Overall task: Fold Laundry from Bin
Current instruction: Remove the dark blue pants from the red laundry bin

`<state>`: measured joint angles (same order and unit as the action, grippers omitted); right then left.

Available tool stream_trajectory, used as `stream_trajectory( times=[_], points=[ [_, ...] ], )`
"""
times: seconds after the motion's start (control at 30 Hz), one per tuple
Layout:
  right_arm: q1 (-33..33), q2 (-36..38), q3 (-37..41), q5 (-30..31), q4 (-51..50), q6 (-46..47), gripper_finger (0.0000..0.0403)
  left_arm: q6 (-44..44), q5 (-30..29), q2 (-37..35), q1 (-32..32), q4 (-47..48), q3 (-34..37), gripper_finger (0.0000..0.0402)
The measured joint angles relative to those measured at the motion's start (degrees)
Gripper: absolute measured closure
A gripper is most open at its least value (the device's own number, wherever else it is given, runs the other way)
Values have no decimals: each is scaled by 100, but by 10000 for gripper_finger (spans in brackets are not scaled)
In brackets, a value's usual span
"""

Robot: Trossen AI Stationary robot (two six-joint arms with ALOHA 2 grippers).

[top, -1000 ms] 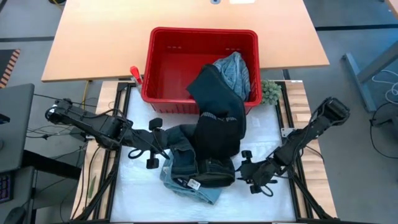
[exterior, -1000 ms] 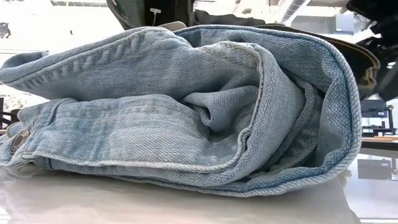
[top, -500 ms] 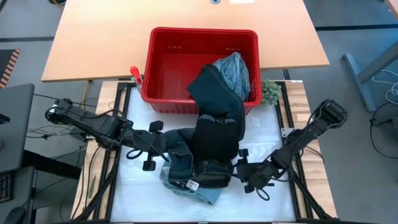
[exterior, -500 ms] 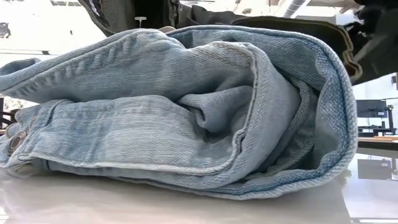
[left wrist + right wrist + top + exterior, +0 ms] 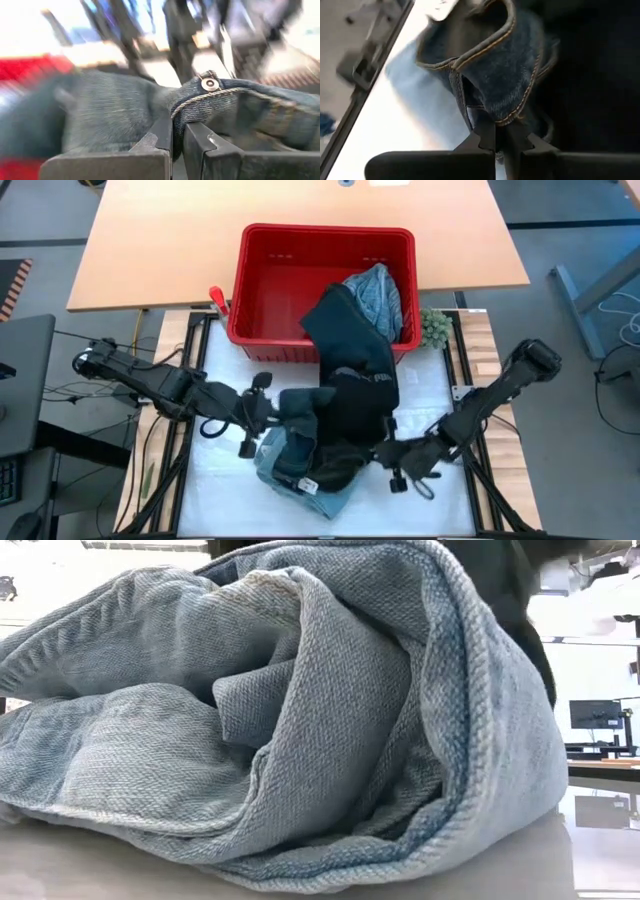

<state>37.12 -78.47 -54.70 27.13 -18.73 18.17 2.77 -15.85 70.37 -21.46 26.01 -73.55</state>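
Observation:
A dark denim-blue garment lies bunched on the white table cover, on top of a light denim one that fills the low view. A black garment hangs over the front rim of the red bin onto the pile. A light blue-grey garment lies in the bin. My left gripper is shut on the dark denim at the pile's left. My right gripper is shut on it at the pile's right. My left gripper pinches the dark denim's stitched band edge between its two fingers, just beside the metal button. The fingers come roughly level from the table's left. The cloth runs on bunched beyond the fingers. My right gripper pinches a stitched edge of the dark denim between its two fingers, where the orange seam folds over. The fingers come low from the table's right. The cloth stands bunched in folds past the fingertips, above the white cover.
A small green fuzzy lump sits by the bin's right front corner. A red-handled tool lies by its left front corner. Dark frame rails run along both sides of the white cover. The wooden tabletop lies beyond.
Both grippers have moved toward each other, the left toward the table's right, the right toward its left; the left has stayed shut on the dark denim, and the right has closed on it. The dark denim has bunched into a narrower heap. The light denim under it has been pushed up into taller folds.

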Motion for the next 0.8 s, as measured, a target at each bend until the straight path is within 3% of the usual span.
stream_trajectory(
  times=[0.13, 0.23, 0.3, 0.37, 0.43, 0.57, 0.73, 0.8],
  points=[
    [-315, 754, -1001, 586, -796, -951, 372, -956, -1485, -2, 158, -1620, -378, 400],
    [-653, 1273, -1949, 1086, -546, -2214, 372, -1663, -2719, -5, 438, -2985, -837, 400],
    [-927, 1484, -2653, 1158, -79, -2938, 372, -2038, -3164, -28, 668, -3728, -1214, 400],
    [-1177, 1563, -3334, 979, 486, -3467, 372, -2267, -3237, -41, 843, -4117, -1627, 400],
    [-1354, 1543, -3936, 508, 1003, -3887, 372, -2316, -2881, -38, 949, -4141, -2073, 400],
    [-1583, 1250, -4891, -676, 1807, -4385, 372, -2348, -1520, 202, 1096, -4096, -3027, 400],
    [-1715, 632, -5932, -2471, 1935, -4703, 372, -2629, 294, 938, 995, -3772, -4418, 400],
    [-1704, 347, -6335, -2854, 1977, -4877, 372, -2726, 605, 1351, 902, -3520, -5069, 400]
  ],
)
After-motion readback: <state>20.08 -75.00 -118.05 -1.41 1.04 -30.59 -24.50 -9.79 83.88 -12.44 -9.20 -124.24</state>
